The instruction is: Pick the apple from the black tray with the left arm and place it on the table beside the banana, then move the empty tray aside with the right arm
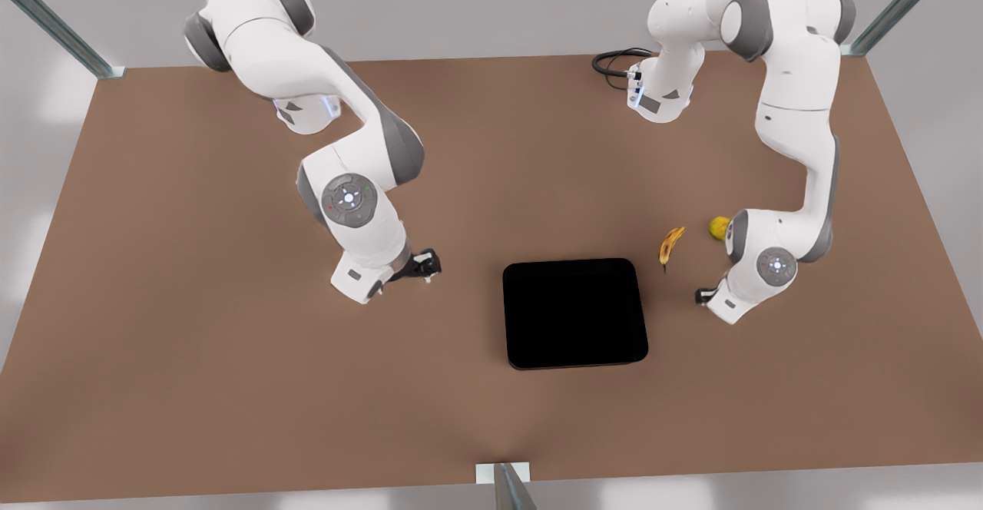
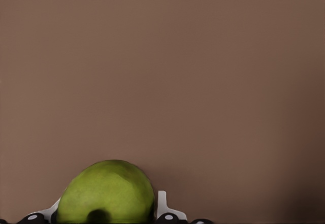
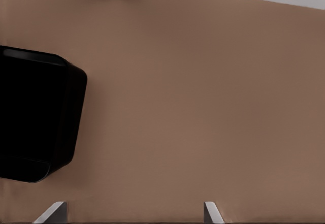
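Holding the apple (image 2: 105,192) between its fingers, the left pincer (image 1: 703,295) sits low over the table (image 1: 230,387) at the front view's right, just beyond the tray's (image 1: 574,312) right edge. In the left wrist view the apple fills the gap between the two light finger pads (image 2: 161,203), which close on it from either side; the dark stem dimple faces the camera. Bare table lies beyond the fruit. In the front view the apple itself is hidden under the wrist of the left arm (image 1: 795,110).

The banana (image 1: 670,246) lies on the table just behind the left pincer and near the tray's far right corner, apart from the tray. A yellow-orange fruit (image 1: 719,226) rests farther to the front view's right of the banana, touching or nearly touching the left arm's wrist in that view.

The tray sits flat near the table's centre, with nothing on it.

The right pincer (image 1: 427,266) waits over bare table at the front view's left of the tray, well apart from it. In the right wrist view its two fingertips (image 3: 212,213) stand wide apart with nothing between them, and two rounded corners of the tray show off to the side.
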`<move>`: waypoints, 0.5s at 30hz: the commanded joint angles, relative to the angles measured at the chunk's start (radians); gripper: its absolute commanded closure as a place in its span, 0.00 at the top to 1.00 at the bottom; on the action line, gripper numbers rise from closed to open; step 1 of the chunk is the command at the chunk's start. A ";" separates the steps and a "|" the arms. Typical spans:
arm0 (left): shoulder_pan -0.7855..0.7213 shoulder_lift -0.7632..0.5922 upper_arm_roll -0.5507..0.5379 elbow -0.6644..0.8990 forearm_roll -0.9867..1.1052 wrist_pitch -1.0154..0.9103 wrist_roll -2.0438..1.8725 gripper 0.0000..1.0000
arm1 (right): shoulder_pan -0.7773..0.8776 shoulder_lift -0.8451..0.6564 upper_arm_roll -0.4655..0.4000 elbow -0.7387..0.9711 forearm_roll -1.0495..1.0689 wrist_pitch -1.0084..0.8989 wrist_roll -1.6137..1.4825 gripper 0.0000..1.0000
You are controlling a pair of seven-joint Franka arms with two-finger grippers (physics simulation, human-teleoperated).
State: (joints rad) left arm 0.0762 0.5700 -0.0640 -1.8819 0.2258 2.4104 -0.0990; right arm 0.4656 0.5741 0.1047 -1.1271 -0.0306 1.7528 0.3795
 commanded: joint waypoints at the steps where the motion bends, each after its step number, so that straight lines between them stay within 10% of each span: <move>1: 0.004 -0.021 0.000 -0.014 -0.002 0.142 0.473 1.00 | 0.024 0.001 0.010 -0.039 0.003 0.122 0.668 1.00; 5: -0.006 -0.168 -0.008 -0.007 -0.005 0.052 0.336 1.00 | 0.111 -0.014 0.013 -0.175 -0.021 0.341 0.877 1.00; 8: -0.009 -0.271 -0.125 0.423 -0.448 -0.769 -0.027 1.00 | 0.108 -0.002 0.012 -0.333 -0.038 0.560 0.874 1.00; 15: 0.040 -0.334 -0.117 0.406 -0.258 -0.694 0.137 1.00 | 0.105 0.065 0.032 -0.321 -0.057 0.672 0.866 1.00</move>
State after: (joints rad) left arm 0.1197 0.2344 -0.1800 -1.4797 -0.0374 1.8447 0.0034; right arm 0.5711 0.6383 0.1325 -1.4435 -0.0828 2.2938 0.8664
